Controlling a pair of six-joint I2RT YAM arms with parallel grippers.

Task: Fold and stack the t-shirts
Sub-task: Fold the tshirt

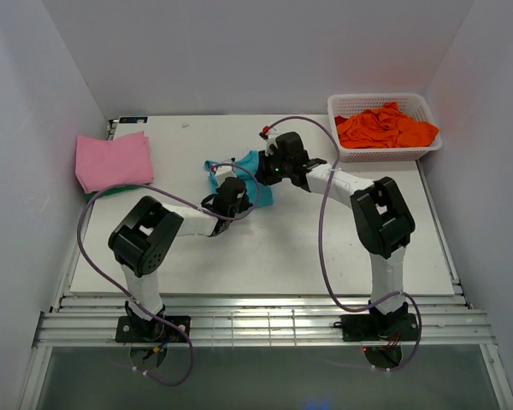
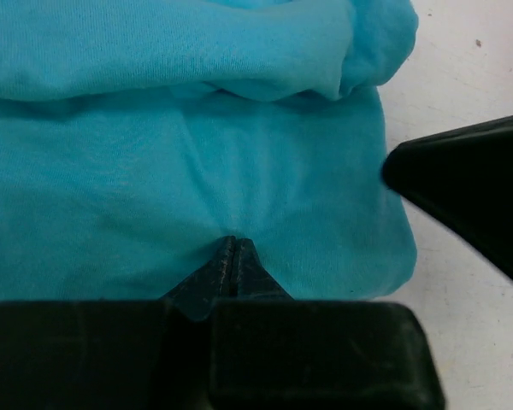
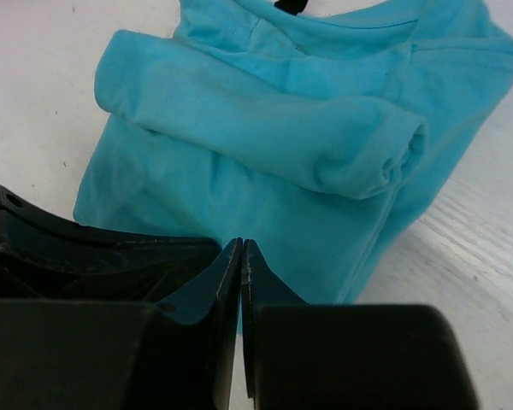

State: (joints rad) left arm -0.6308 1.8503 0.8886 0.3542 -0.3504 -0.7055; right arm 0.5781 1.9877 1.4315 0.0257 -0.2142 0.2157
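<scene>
— Pale tabletop (image 1: 265,256), white walls on three sides. Found the teal t-shirt (image 1: 255,164) where?

— Found it mid-table, bunched and part-folded, lying right between the two wrists. Looked rolled along one edge.

— Checked the left gripper (image 2: 231,256)?

— Sat pinched shut on the cloth, with creases drawn into the tips. Read that as a hold on one layer, meant to carry that edge over the rest.

— And the right gripper (image 3: 242,252)?

— Likewise clamped tight, but above the cloth, with no teal to be seen between the tips. Faced in from the opposite side, just beside the other one. Probably meant to help keep the fold square.

— Spotted anything elsewhere?

— Noted a pink t-shirt (image 1: 113,161) folded flat at the far left, with a strip of green cloth (image 1: 98,193) showing beneath it. Took that for the stack. Saw orange t-shirts (image 1: 385,126) heaped in the white lattice basket (image 1: 429,147) at the far right, well apart from the work and apparently awaiting their turn.

— Judged progress how?

— Put it near the middle: some stacked, one in hand, more unfolded. Worried only about uneven lifting, since thin cloth could slip or sag from a single grip.
</scene>
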